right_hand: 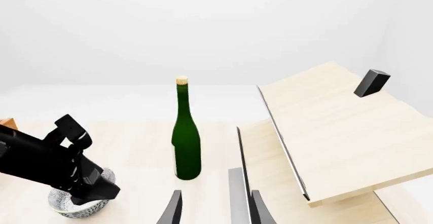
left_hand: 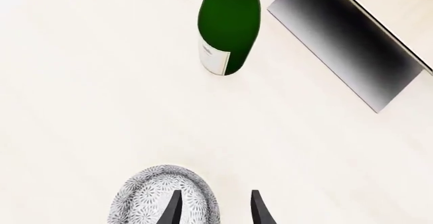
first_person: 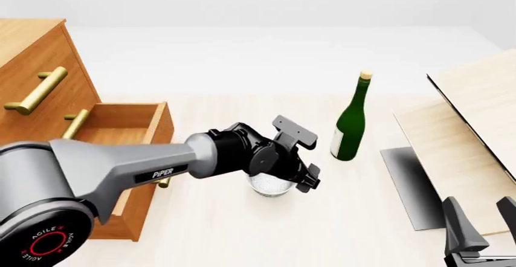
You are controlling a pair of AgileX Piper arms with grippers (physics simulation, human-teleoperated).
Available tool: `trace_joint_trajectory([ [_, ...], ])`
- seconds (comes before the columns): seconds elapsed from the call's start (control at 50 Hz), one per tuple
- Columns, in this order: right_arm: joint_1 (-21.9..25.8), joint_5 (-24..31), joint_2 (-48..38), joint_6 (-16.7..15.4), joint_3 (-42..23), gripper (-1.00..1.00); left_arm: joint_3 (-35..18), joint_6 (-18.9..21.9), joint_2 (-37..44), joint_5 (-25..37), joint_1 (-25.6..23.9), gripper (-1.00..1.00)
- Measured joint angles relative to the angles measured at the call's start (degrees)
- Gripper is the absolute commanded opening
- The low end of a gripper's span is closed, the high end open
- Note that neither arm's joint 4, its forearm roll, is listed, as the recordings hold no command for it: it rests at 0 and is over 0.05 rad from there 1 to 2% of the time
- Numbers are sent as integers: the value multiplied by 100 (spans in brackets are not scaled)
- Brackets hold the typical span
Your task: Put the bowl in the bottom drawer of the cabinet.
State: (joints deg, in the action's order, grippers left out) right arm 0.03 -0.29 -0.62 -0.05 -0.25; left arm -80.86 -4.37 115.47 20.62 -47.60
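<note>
Bowl [first_person: 270, 186]: on the table [first_person: 322, 231], right under the left claw [first_person: 309, 179]; rim just below the fingertips, one finger over the bowl's inside, the other outside the wall (left wrist view).
Left claw state: fingers parted, straddling the rim, nothing gripped yet; contact w/ rim can't be told.
Key relation: bowl sits directly below & slightly to the cabinet side of the claw; round, so no long axis to align, just a rim pinch.
Nearer arm: left, by far. Right claw [first_person: 477, 228] is well apart, low at the near right, fingers apart, empty.
Bottom drawer [first_person: 121, 135]: pulled out, behind the left claw toward the cabinet [first_person: 36, 55].
Green bottle [first_person: 351, 119]: upright, beyond the claw, near.
View diffs: wrist cam shows the finger/rim straddle; front view hides it behind the wrist but alone shows the drawer.
</note>
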Motion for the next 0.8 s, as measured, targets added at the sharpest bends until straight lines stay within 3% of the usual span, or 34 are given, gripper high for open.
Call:
trace_joint_trajectory([
  [0.8,5,6,0,-1,-6,100,244,-290,210,-277,-57,100],
])
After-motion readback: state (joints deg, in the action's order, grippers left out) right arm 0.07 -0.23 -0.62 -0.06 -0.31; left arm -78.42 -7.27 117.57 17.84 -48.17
